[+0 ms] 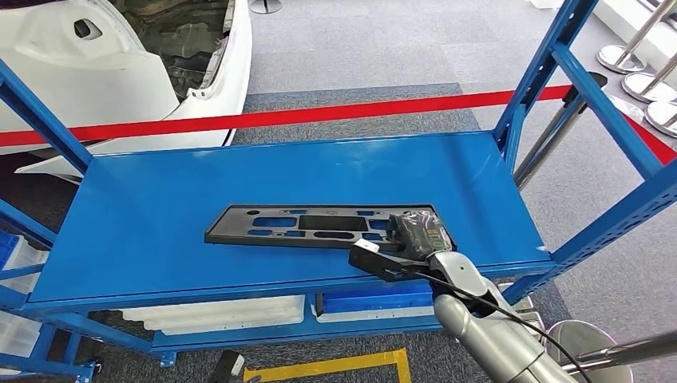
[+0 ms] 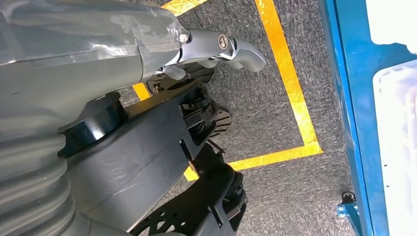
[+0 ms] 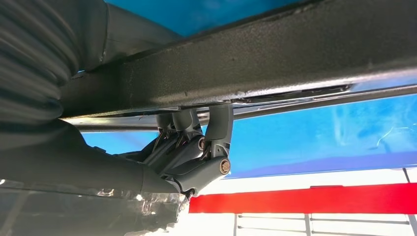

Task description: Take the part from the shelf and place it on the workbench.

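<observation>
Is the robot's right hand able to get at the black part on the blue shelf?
Probably yes. The right hand is already at the near right end of the black part, its fingers against the edge. The blue shelf around it looks open.

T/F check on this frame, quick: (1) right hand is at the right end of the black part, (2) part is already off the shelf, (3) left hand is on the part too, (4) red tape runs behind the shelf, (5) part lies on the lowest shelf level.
1. True. The right hand is on the right end of the black part; in the right wrist view its fingers press against the part's edge.
2. False. The part is still on the blue shelf, its near edge raised in the right hand.
3. False. The left hand hangs over the grey floor with yellow tape, holding nothing.
4. True. The red tape stretches across behind the shelf.
5. False. It lies on the upper deck; white bins sit on a level below it.
</observation>
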